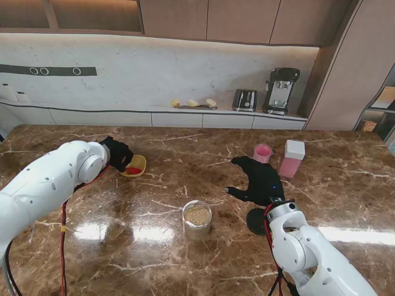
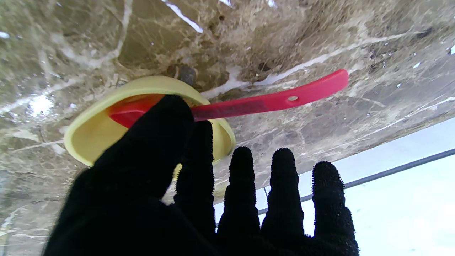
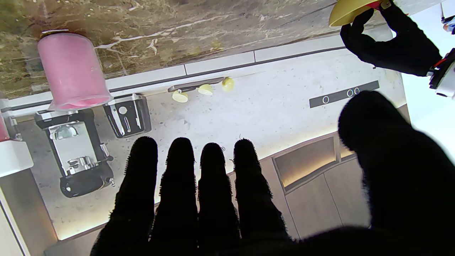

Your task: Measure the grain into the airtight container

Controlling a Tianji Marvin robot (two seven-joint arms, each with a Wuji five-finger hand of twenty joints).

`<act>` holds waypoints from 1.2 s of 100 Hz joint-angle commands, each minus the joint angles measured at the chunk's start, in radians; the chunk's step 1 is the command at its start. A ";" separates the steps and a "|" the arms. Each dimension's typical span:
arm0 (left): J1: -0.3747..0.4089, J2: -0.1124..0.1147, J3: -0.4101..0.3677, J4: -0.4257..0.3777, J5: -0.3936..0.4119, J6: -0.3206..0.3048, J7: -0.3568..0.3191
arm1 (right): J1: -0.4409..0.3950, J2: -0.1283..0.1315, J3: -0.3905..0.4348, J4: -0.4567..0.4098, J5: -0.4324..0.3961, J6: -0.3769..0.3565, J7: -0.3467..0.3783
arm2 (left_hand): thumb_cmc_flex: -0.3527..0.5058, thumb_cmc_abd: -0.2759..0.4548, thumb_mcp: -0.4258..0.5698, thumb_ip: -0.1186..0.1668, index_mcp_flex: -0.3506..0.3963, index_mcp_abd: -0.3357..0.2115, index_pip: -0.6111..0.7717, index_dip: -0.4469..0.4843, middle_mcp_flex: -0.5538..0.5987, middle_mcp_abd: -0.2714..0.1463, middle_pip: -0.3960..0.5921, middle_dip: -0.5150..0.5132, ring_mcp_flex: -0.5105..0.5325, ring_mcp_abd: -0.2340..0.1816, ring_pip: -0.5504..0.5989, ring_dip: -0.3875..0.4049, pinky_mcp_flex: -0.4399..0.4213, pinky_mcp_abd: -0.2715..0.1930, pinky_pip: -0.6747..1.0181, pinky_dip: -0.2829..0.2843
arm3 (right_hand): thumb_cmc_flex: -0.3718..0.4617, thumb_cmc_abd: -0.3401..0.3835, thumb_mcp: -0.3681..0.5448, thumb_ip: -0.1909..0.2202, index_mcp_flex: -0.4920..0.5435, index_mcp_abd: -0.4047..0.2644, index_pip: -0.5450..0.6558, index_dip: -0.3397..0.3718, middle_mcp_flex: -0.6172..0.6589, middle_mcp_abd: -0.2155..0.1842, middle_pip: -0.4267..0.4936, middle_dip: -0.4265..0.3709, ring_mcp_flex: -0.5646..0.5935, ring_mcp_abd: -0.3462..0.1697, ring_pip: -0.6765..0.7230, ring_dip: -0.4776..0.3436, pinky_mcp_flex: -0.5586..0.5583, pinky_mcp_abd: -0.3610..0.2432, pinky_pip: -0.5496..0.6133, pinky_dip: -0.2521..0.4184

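Stand view, near to far. Lower centre of the frame: a clear jar of grain is standing on the marble table, lid off, nearest the robot. Lower right: the right hand is hovering flat over the table with fingers spread, holding nothing; just nearer to me a dark disc, possibly a lid, is lying on the table. Right of centre, farther from me: a pink cup and a pink container with a white lid are standing side by side, beyond the right hand's fingertips.

Centre left of the frame: the left hand is reaching onto a yellow bowl that is cradling a red scoop. In the left wrist view the thumb is covering the scoop's bowl end while four fingers are staying straight; whether it is gripping cannot be told. The red scoop is lying with its long handle projecting over the yellow bowl's rim, pointing away from the thumb.

Judgement: the left hand is nearer the scoop, so it should be taking the handle along that axis.
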 commanded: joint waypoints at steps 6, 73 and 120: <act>-0.010 -0.005 0.009 0.010 -0.002 -0.008 0.008 | -0.003 -0.001 -0.002 0.007 0.006 0.005 0.010 | 0.059 0.001 -0.009 -0.013 0.023 -0.016 0.032 0.023 0.024 -0.008 0.020 0.000 0.039 0.019 0.036 0.001 -0.001 0.005 0.039 0.001 | -0.027 0.012 0.023 0.022 -0.004 -0.015 0.001 0.001 -0.028 0.001 -0.001 -0.004 0.006 0.011 0.000 0.019 -0.002 0.002 0.017 0.019; -0.011 -0.010 0.018 0.024 -0.009 -0.016 0.028 | 0.005 -0.003 -0.006 0.025 0.008 0.000 -0.005 | 0.049 -0.013 0.014 -0.010 0.205 0.059 -0.298 -0.449 0.068 -0.010 0.015 -0.016 0.054 0.021 0.036 -0.003 -0.001 0.009 0.045 -0.007 | -0.030 0.013 0.031 0.019 -0.004 -0.016 0.000 0.000 -0.027 0.002 -0.001 -0.004 0.007 0.010 0.001 0.021 -0.002 0.003 0.017 0.023; -0.004 -0.014 0.010 0.031 0.001 -0.023 0.068 | 0.008 -0.003 -0.008 0.031 0.009 -0.002 -0.007 | 0.077 -0.021 0.023 -0.016 0.304 -0.012 -0.037 -0.369 0.128 -0.020 0.032 -0.015 0.092 0.003 0.049 -0.001 0.015 0.005 0.078 0.005 | -0.028 0.013 0.035 0.019 -0.002 -0.016 0.000 -0.001 -0.027 0.003 -0.001 -0.004 0.006 0.011 0.001 0.021 -0.002 0.004 0.017 0.024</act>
